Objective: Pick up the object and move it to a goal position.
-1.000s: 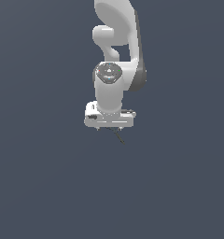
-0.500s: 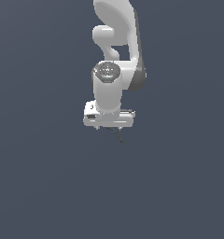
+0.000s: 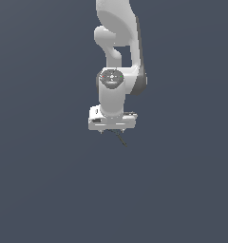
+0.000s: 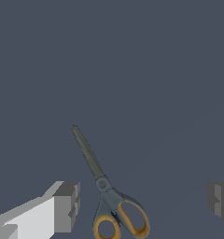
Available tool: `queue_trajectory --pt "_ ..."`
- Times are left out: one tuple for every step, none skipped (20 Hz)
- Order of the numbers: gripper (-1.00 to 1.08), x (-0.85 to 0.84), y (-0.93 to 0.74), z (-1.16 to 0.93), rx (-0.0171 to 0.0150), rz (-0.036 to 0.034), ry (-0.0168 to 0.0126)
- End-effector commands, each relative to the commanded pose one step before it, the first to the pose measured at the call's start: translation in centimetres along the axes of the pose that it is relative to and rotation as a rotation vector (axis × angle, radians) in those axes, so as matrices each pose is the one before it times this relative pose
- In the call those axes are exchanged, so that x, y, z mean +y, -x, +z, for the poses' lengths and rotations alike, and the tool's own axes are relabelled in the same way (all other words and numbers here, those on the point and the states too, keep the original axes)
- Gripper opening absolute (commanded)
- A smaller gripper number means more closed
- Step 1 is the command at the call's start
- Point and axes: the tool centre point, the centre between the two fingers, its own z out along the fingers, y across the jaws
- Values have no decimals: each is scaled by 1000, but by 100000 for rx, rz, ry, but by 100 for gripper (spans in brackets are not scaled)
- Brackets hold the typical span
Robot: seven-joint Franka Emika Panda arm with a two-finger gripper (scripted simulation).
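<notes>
Jaws stand wide apart: in the wrist view the two grey fingers (image 4: 66,207) sit well to either side of the object, neither touching it. The object is a pair of scissors (image 4: 107,196), not a plain stick — dark closed blades, grey pivot, orange-lined handle loops. It lies flat on the grey floor (image 3: 44,190) between the fingers, closer to the finger that shows more fully than to the one at the frame's edge.

Exterior view: the gripper (image 3: 112,129) hangs at the end of the white arm (image 3: 117,52), and only a thin dark sliver of the scissors (image 3: 120,138) shows, just beside and below the gripper body.

Change over the last second: very little. The gripper sits a touch lower and the wrist looks slightly turned; the scissors have not shifted. My reading — the arm is settling into a descent over the pivot region, with the grasp not yet begun.

Edges and room: the floor around the scissors carries nothing else in view, and no wall or rim shows in either picture. No goal marker is visible, so the direction of carry cannot be judged. Closing across the narrow neck by the pivot looks safer than across the loops, which might twist.
</notes>
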Motion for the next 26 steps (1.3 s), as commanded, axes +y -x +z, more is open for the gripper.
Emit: queue_trajectory --pt "100 -333 727 1180 532 -3720 -70" --pt "100 -168 345 525 270 -1731 -34" --pt "100 -188 376 549 289 -1847 -39" --pt "100 -198 387 543 293 -1860 -42" --pt "100 -196 371 500 277 -1750 -42" --pt "100 -192 353 459 261 -1639 -41" --pt "100 -185 334 419 245 -1526 -40" --pt "100 -179 313 381 228 -1415 -39" --pt "100 -170 291 344 211 -1302 -37" --pt "100 -160 268 309 194 -1190 -35" --pt "100 -148 245 276 176 -1075 -33" --pt "100 -135 221 243 159 -961 -30" --pt "100 -124 195 212 141 -853 -27" --pt "100 -108 170 182 123 -736 -24" --pt "100 -91 145 152 104 -620 -21" --pt "100 -77 119 123 85 -509 -17" --pt "100 -61 92 95 67 -397 -14" --pt "100 -42 67 68 47 -281 -10" --pt "100 -25 40 41 28 -167 -6" --pt "100 -15 12 13 11 -68 -2" --pt "100 39 -59 -56 -133 347 -14" --pt "100 1 2 30 0 0 0" --pt "100 2 5 91 0 0 0" --pt "100 3 8 150 0 0 0" --pt "100 4 12 210 0 0 0" --pt "100 -29 6 258 21 -66 3"
